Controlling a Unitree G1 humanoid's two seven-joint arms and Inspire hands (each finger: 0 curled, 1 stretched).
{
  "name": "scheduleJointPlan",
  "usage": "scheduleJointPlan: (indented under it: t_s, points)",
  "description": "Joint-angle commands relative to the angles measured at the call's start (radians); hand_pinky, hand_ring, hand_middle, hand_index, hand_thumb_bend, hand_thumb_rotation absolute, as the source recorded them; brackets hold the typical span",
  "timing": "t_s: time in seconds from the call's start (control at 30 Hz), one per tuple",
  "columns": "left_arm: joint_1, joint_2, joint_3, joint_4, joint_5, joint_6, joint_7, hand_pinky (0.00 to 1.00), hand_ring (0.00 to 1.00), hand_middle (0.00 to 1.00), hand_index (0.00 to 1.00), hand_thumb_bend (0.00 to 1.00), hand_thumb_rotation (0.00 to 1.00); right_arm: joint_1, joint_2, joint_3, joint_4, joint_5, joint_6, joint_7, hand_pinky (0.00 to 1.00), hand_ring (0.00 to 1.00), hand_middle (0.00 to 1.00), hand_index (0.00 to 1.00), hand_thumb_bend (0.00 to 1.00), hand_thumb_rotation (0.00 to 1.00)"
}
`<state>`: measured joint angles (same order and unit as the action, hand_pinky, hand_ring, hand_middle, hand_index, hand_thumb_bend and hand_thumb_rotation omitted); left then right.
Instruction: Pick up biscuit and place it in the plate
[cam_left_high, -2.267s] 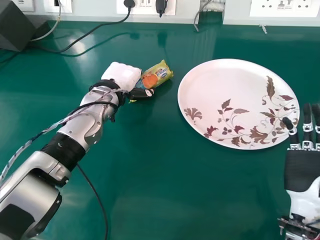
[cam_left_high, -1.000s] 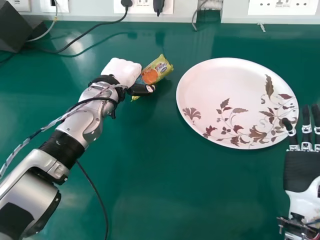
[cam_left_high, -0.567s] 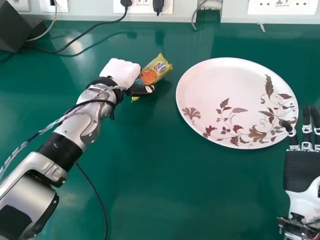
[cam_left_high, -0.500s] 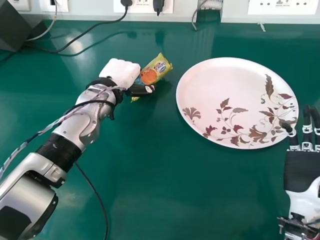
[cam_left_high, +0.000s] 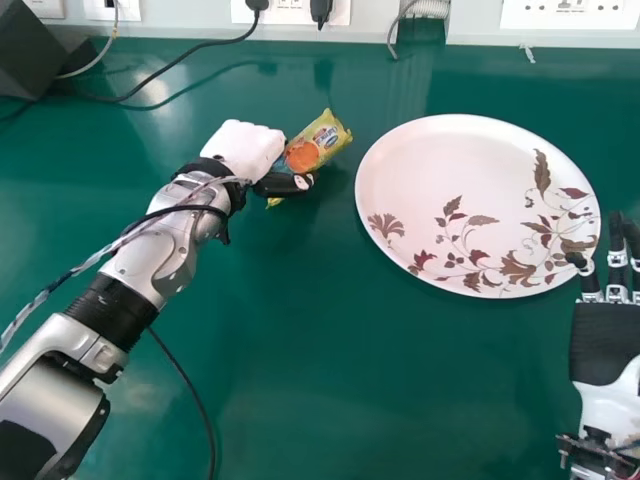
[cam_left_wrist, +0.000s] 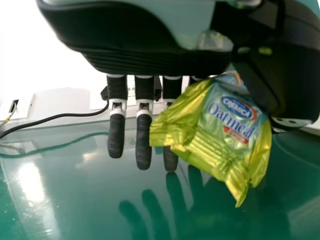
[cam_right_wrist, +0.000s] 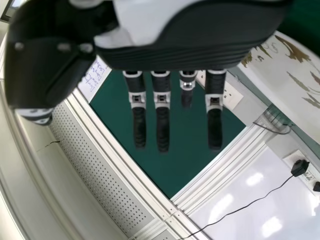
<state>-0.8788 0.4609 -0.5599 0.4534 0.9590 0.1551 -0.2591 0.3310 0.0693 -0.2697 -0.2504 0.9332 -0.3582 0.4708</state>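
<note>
Well, the left hand (cam_left_high: 245, 148) has crept a touch toward the plate since the first look, and the biscuit packet (cam_left_high: 318, 140) has come along with it, its far end now closer to the plate's rim. The hand has the packet pinched: the thumb (cam_left_high: 285, 185) presses from the near side, while in the left wrist view the fingers (cam_left_wrist: 144, 145) point down almost straight, two of them partly behind the wrapper. The yellow packet sits aslant, sticking out past the hand on the side toward the plate. From here I couldn't say whether it touches the table.

Behind the hand, the silver forearm (cam_left_high: 130, 300) slants in low from the robot's left, the back of the hand turned up. Just beyond the packet, to the hand's right, lies the flowered plate (cam_left_high: 440, 165) on the green table (cam_left_high: 350, 370). Farther out, past the plate's near right side, is the right hand (cam_left_high: 605, 340), open, fingers straight. Away beyond the left hand, a black cable (cam_left_high: 185, 53) runs up to the wall sockets (cam_left_high: 290, 12).
</note>
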Motion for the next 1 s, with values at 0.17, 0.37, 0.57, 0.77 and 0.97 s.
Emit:
scheduleJointPlan:
  t_s: [0.17, 0.37, 0.57, 0.77, 0.97]
  points:
    - [0.003, 0.015, 0.034, 0.005, -0.013, 0.003, -0.007, 0.37, 0.42, 0.5, 0.52, 0.51, 0.0, 0.004, 0.066, -0.008, 0.038, -0.007, -0.009, -0.01, 0.47, 0.58, 0.64, 0.65, 0.86, 0.0]
    - [-0.01, 0.015, 0.039, 0.023, -0.011, -0.005, -0.011, 0.37, 0.42, 0.5, 0.52, 0.51, 0.0, 0.003, 0.068, -0.007, 0.041, -0.016, -0.018, -0.02, 0.47, 0.59, 0.65, 0.66, 0.88, 0.01]
    - [-0.001, 0.018, 0.054, 0.0, -0.013, -0.006, -0.01, 0.35, 0.42, 0.5, 0.52, 0.51, 0.0, 0.005, 0.067, -0.004, 0.035, -0.03, -0.022, -0.042, 0.48, 0.6, 0.66, 0.66, 0.87, 0.0]
    - [0.012, 0.029, 0.071, -0.041, -0.018, -0.002, -0.017, 0.35, 0.42, 0.49, 0.52, 0.51, 0.0, 0.001, 0.068, -0.003, 0.037, -0.036, -0.028, -0.048, 0.51, 0.64, 0.67, 0.66, 0.84, 0.0]
    - [0.035, 0.039, 0.089, -0.108, -0.028, 0.003, -0.028, 0.34, 0.41, 0.49, 0.52, 0.51, 0.0, 0.006, 0.069, 0.0, 0.033, -0.044, -0.03, -0.071, 0.49, 0.63, 0.67, 0.66, 0.8, 0.0]
